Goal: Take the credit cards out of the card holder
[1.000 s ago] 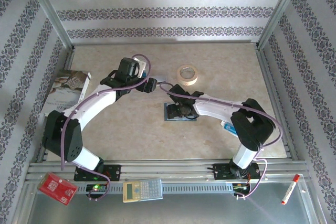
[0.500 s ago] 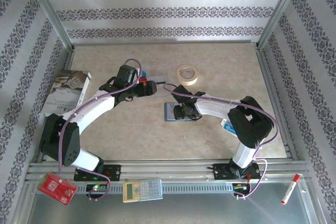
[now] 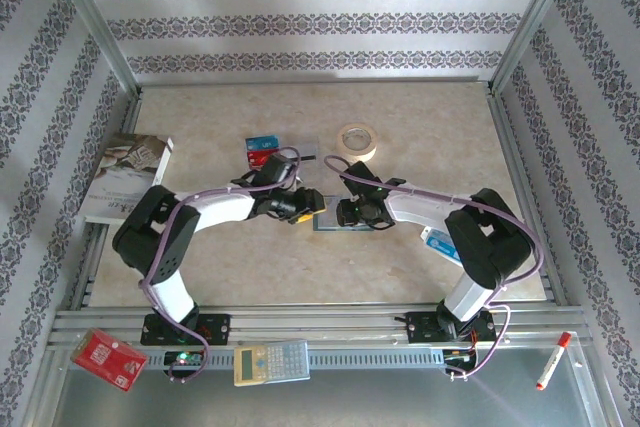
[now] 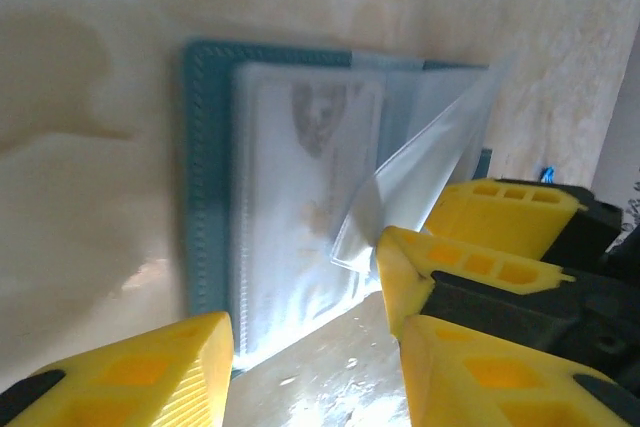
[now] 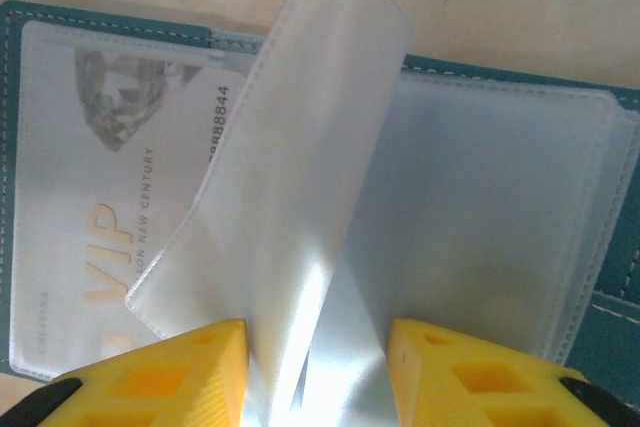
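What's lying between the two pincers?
The open card holder, in the top view, between the left pincer and the right pincer; the right wrist view shows a clear sleeve lifted off it.

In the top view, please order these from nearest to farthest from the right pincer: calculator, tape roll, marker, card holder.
1. The card holder, directly at the right pincer.
2. The tape roll, farther back on the table.
3. The calculator, on the near rail, to the left.
4. The marker, at the near right corner.

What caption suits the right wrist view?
Clear sleeve standing between the yellow fingers over the open card holder, a VIP card in one pocket.
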Motion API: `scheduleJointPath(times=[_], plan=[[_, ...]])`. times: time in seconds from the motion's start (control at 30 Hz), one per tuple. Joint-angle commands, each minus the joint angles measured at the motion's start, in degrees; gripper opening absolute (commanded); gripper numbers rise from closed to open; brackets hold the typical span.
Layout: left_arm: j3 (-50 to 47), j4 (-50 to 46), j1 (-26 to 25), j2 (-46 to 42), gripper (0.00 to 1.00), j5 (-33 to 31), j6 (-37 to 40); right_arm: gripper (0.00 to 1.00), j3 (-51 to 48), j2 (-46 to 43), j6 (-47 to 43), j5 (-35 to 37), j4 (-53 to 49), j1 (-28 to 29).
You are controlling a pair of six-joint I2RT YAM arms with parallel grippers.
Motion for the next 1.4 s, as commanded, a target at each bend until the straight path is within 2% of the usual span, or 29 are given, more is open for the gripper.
scheduleJointPath(times=[0.0, 0.13, 0.33, 0.5, 0.9, 1.1, 1.37], plan=[[1.9, 6.0, -1.8, 2.3, 0.47, 2.1, -5.4, 0.44, -2.6, -0.9, 0.2, -2.6, 0.0, -1.3], [2.8, 3.8, -2.8, 4.0, 0.46, -0.2, -6.1, 0.42, -3.9, -2.4, 1.3, -3.7, 1.2, -2.4], [3.6, 0.3, -3.2, 6.6, 0.46, -0.4, -6.2, 0.39, -6.8, -5.2, 4.1, -7.2, 4.9, -5.0], [3.7, -4.5, -3.1, 5.9, 0.46, -3.7, -4.5, 0.37, -8.2, -8.7, 6.2, -6.0, 4.5, -6.8], [8.2, -8.2, -3.4, 5.7, 0.46, -0.4, 0.1, 0.41, -10.0, -23.0, 12.8, 10.1, -4.7, -9.4], [13.3, -10.3, -4.7, 6.3, 0.4, 0.9, 3.5, 0.43, -11.1, -29.8, 12.1, 9.1, -2.6, -9.6], [19.7, -3.5, -7.4, 13.7, 0.39, 6.7, 2.1, 0.43, -12.2, -32.0, 12.9, 7.8, -2.5, -10.5]])
